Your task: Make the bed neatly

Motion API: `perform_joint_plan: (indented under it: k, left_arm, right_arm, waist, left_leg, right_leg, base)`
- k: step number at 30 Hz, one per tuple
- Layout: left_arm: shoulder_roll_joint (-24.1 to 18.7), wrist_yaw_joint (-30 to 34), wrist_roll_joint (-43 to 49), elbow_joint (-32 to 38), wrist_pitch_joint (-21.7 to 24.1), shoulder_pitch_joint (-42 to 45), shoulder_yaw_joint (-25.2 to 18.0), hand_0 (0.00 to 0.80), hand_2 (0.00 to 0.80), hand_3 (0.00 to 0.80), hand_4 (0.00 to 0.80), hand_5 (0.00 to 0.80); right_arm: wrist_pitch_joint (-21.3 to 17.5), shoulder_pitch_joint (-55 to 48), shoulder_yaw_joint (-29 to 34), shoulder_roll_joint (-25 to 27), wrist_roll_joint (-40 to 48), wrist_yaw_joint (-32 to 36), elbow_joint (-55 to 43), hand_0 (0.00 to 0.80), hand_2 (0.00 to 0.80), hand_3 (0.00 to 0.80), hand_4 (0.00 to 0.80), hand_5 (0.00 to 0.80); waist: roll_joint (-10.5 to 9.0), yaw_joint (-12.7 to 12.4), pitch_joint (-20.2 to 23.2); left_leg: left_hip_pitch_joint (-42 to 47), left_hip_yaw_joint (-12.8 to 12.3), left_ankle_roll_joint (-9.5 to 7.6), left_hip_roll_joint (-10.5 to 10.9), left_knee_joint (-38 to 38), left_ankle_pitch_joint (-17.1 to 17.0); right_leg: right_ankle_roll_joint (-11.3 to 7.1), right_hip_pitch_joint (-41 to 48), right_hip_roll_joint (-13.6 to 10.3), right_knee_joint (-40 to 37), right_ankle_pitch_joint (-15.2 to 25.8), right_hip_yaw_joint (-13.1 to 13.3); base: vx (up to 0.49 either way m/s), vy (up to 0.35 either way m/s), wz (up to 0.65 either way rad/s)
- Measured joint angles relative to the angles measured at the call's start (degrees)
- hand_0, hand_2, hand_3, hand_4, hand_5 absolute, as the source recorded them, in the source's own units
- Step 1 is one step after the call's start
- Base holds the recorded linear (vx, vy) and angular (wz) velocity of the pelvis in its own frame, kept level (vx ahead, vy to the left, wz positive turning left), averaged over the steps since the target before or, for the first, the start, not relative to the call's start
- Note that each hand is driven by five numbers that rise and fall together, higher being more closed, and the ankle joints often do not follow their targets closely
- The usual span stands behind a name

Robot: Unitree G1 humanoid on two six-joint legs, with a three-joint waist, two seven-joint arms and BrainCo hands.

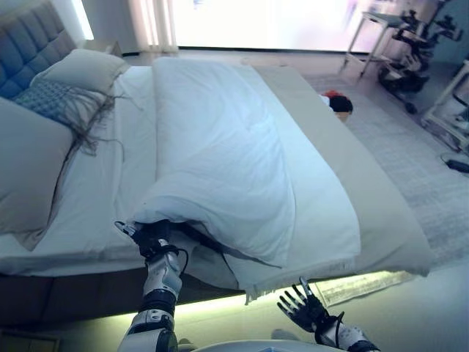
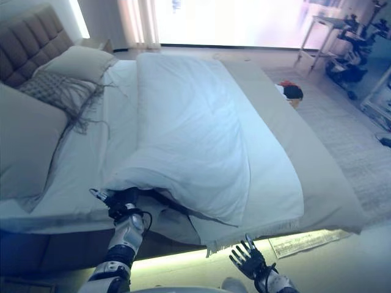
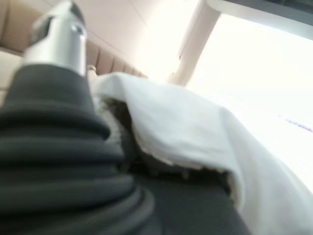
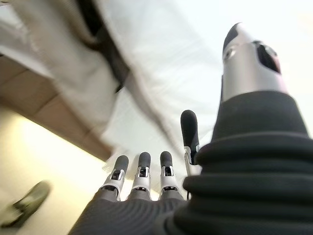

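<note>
A white duvet (image 1: 220,154) lies along the bed, its near corner folded back in a thick roll near the bed's side edge. My left hand (image 1: 152,240) reaches up to that folded corner, its fingers hidden under the fold. In the left wrist view only its thumb (image 3: 58,39) shows, beside the duvet's edge (image 3: 166,142). My right hand (image 1: 302,306) is open with fingers spread, low beside the bed's lit base, holding nothing; it also shows in the right wrist view (image 4: 142,171). The white sheet (image 1: 102,198) is bare on the left side.
A beige cover (image 1: 366,191) lies along the bed's right side. Pillows (image 1: 84,70), a fringed cushion (image 1: 55,103) and a big pillow (image 1: 26,169) sit by the headboard (image 1: 29,44). A red and black thing (image 1: 337,101) lies on the floor. A table (image 1: 381,29) stands far right.
</note>
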State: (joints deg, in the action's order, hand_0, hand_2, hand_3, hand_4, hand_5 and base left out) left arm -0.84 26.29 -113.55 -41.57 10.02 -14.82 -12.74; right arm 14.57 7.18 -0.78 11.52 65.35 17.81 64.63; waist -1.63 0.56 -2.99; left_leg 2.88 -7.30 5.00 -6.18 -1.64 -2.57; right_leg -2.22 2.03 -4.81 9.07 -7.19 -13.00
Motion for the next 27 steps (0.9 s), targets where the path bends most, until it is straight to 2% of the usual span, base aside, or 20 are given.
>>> perform_joint_plan:
  k: [1,5,8,9,13,14,15,16,17,18,19,20,21,24,27]
  left_arm:
    - [0.12,0.00,0.01,0.01,0.01,0.00,0.07,0.000,0.000,0.000,0.000,0.000]
    - [0.43,-0.10,0.03,0.04,0.41,-0.06,0.28,0.000,0.000,0.000,0.000,0.000]
    - [0.67,-0.43,0.02,0.85,0.57,0.02,0.19,0.000,0.000,0.000,0.000,0.000]
    - [0.73,-0.73,0.02,0.85,0.57,0.05,0.13,0.000,0.000,0.000,0.000,0.000]
    - [1.30,-1.11,0.01,1.89,0.56,0.02,-0.07,0.000,0.000,0.000,0.000,0.000]
    - [1.58,-1.10,0.01,2.43,0.56,-0.02,-0.07,0.000,0.000,0.000,0.000,0.000]
    - [1.57,-1.10,0.00,2.48,0.52,0.07,-0.25,0.000,0.000,0.000,0.000,0.000]
    - [1.20,-1.09,0.00,2.49,0.49,0.10,-0.89,0.000,0.000,0.000,0.000,0.000]
    - [1.19,-1.08,0.00,2.49,0.53,0.11,-1.72,0.000,0.000,0.000,0.000,0.000]
    - [1.55,-1.08,0.00,2.49,0.51,0.07,-1.70,0.000,0.000,0.000,0.000,0.000]
    - [2.42,-1.09,0.03,2.48,0.42,-0.07,-1.53,0.000,0.000,0.000,0.000,0.000]
    - [2.71,-1.09,0.15,2.49,-0.08,-0.13,-0.71,0.000,0.000,0.000,0.000,0.000]
    - [2.65,-1.09,0.23,2.49,-0.53,-0.10,-0.49,0.000,0.000,0.000,0.000,0.000]
    - [2.50,-1.10,0.21,2.07,-0.64,0.78,-0.49,0.000,0.000,0.000,0.000,0.000]
    - [2.46,-1.12,0.23,2.06,-0.65,2.81,-1.65,0.000,0.000,0.000,0.000,0.000]
  right_arm:
    - [-0.19,0.27,-0.12,0.11,0.09,-0.01,-0.11,0.000,0.000,0.000,0.000,0.000]
    - [-0.26,-0.26,-1.06,0.40,0.05,-0.01,-0.05,0.000,0.000,0.000,0.000,0.000]
    - [-0.10,-0.52,-1.16,0.34,0.04,-0.31,0.02,0.000,0.000,0.000,0.000,0.000]
    - [-0.12,-0.67,-1.11,0.47,0.03,-0.70,0.19,0.000,0.000,0.000,0.000,0.000]
    - [-0.25,-0.92,0.46,0.70,0.06,-1.26,0.79,0.000,0.000,0.000,0.000,0.000]
    - [-0.26,-0.98,1.26,0.72,0.05,-1.27,0.79,0.000,0.000,0.000,0.000,0.000]
    - [-0.32,-1.11,2.44,0.61,0.06,-1.30,0.66,0.000,0.000,0.000,0.000,0.000]
    - [-0.42,-1.15,3.08,0.26,0.04,-1.32,0.61,0.000,0.000,0.000,0.000,0.000]
    - [-0.45,-1.42,3.38,0.37,0.05,-1.38,0.59,0.000,0.000,0.000,0.000,0.000]
    - [-0.53,-2.18,3.55,1.24,0.05,-1.68,0.57,0.000,0.000,0.000,0.000,0.000]
    - [-0.57,-3.19,4.52,2.38,0.03,-2.32,0.60,0.000,0.000,0.000,0.000,0.000]
    - [-0.70,-4.29,5.60,2.77,0.03,-2.97,0.71,0.000,0.000,0.000,0.000,0.000]
    - [-0.64,-4.61,5.86,2.64,0.04,-3.41,0.80,0.000,0.000,0.000,0.000,0.000]
    - [-0.49,-4.37,5.85,0.73,0.07,-3.82,0.93,0.000,0.000,0.000,0.000,0.000]
    - [-0.50,-3.07,5.48,-0.84,0.07,-3.76,0.57,0.000,0.000,0.000,0.000,0.000]
  waist:
    - [0.64,-0.21,0.04]
    - [0.46,-1.49,-0.13]
    - [0.80,-2.49,-0.82]
    - [0.97,-3.08,-0.96]
    - [2.12,-2.60,-1.76]
    - [2.12,-1.73,-1.96]
    - [0.98,-0.92,-2.59]
    - [-0.36,-0.56,-3.14]
    - [-0.84,0.35,-3.18]
    - [0.01,1.30,-3.16]
    - [1.64,2.00,-3.07]
    - [2.23,2.06,-2.97]
    - [2.30,1.85,-2.99]
    - [0.86,1.55,-2.54]
    - [1.29,1.22,-2.34]
  left_leg:
    - [-0.48,0.74,0.07,-0.36,0.81,-0.04]
    - [-3.13,1.20,0.92,-0.62,5.21,0.54]
    - [-3.63,3.39,1.39,-0.80,5.43,0.47]
    - [-3.50,3.59,1.42,-0.76,5.52,0.46]
    - [-3.43,4.02,2.65,-0.65,4.36,-1.11]
    - [-3.70,4.43,2.88,-0.43,3.22,-2.54]
    - [-3.03,3.91,3.93,-0.36,1.39,-3.41]
    - [-2.44,0.85,3.53,-0.18,4.32,-1.46]
    - [-1.33,-0.72,4.03,-0.78,5.16,-1.09]
    - [0.06,-0.37,3.90,-1.60,4.19,-1.53]
    - [1.70,-0.56,3.92,-2.25,1.62,-1.30]
    - [2.66,-0.64,3.72,-2.40,-1.19,-1.03]
    - [3.27,-0.17,3.08,-2.38,-2.96,-0.87]
    - [2.80,1.76,2.18,-1.17,-3.36,-0.89]
    - [3.12,3.00,2.03,-1.26,-3.61,-0.80]
  right_leg:
    - [0.34,1.14,0.94,-2.67,1.38,-0.11]
    - [1.04,5.64,2.27,-12.07,6.21,-0.68]
    - [1.14,5.83,2.78,-14.09,7.63,-0.97]
    - [1.09,5.90,2.63,-14.08,7.71,-0.85]
    - [1.13,5.98,2.25,-13.80,7.72,-2.44]
    - [1.14,5.82,1.99,-13.80,7.24,-3.40]
    - [1.59,5.56,0.27,-14.23,8.38,-5.32]
    - [1.16,5.94,-1.61,-14.04,8.70,-7.10]
    - [0.85,5.96,-2.46,-13.95,8.80,-8.14]
    - [-0.13,6.28,-2.09,-13.80,9.00,-8.25]
    - [-0.49,6.87,-1.32,-13.82,9.09,-9.25]
    - [-1.05,7.03,-1.02,-13.84,9.17,-10.27]
    - [-1.40,7.02,-0.76,-13.92,9.28,-10.65]
    - [-1.97,7.32,-1.78,-14.01,9.51,-10.98]
    - [-2.52,8.02,-2.06,-14.25,9.36,-10.93]
  base:
    - [-0.171,-0.106,0.00]
    - [-0.222,-0.079,0.05]
    - [-0.300,0.001,0.03]
    - [-0.295,0.065,-0.02]
    - [-0.227,0.128,0.17]
    - [-0.108,0.182,0.34]
    - [-0.085,0.198,0.21]
    - [-0.047,0.182,0.01]
    - [-0.039,0.151,0.01]
    - [-0.025,0.136,0.26]
    - [-0.038,0.099,0.49]
    - [-0.030,0.078,0.52]
    - [-0.046,0.073,0.44]
    - [-0.029,0.080,0.29]
    - [-0.029,0.121,0.14]
